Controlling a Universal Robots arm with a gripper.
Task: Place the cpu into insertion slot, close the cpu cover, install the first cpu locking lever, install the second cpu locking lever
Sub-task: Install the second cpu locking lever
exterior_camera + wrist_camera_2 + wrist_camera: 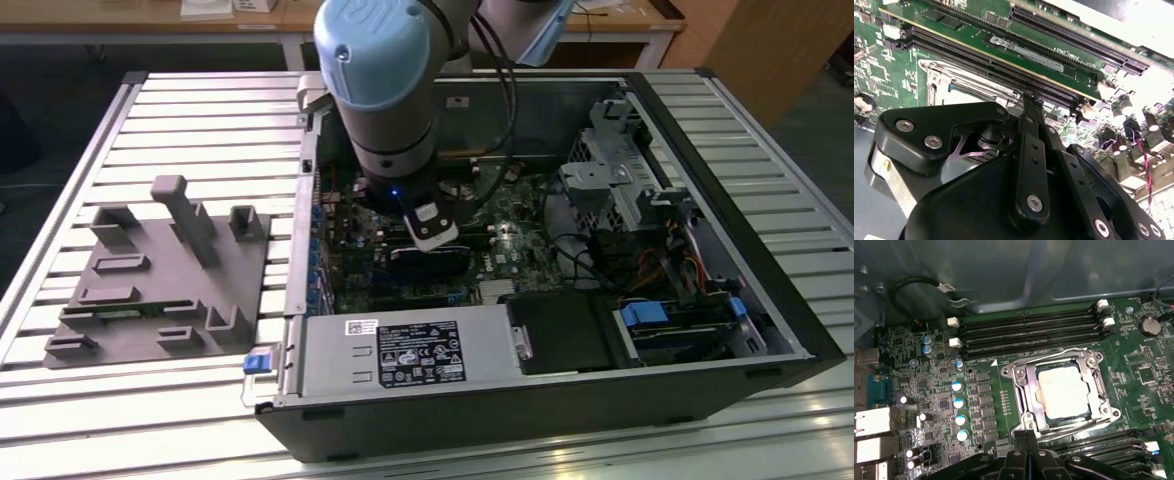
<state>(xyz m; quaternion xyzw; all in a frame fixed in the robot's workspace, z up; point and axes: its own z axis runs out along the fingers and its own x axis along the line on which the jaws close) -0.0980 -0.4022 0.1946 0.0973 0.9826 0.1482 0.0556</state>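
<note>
Closed and empty, the black gripper hovered just beside the grey metal cpu cover, shut over the silver square cpu seated in the green motherboard's insertion slot.

Arm: reached down into the open computer case, over the green circuit board.
Case: lay on its side on a slatted metal table.
Grey fixture: sat on the table, beside the case toward the exterior view's left.
Power supply: along the case's near wall, white label facing up.
</note>
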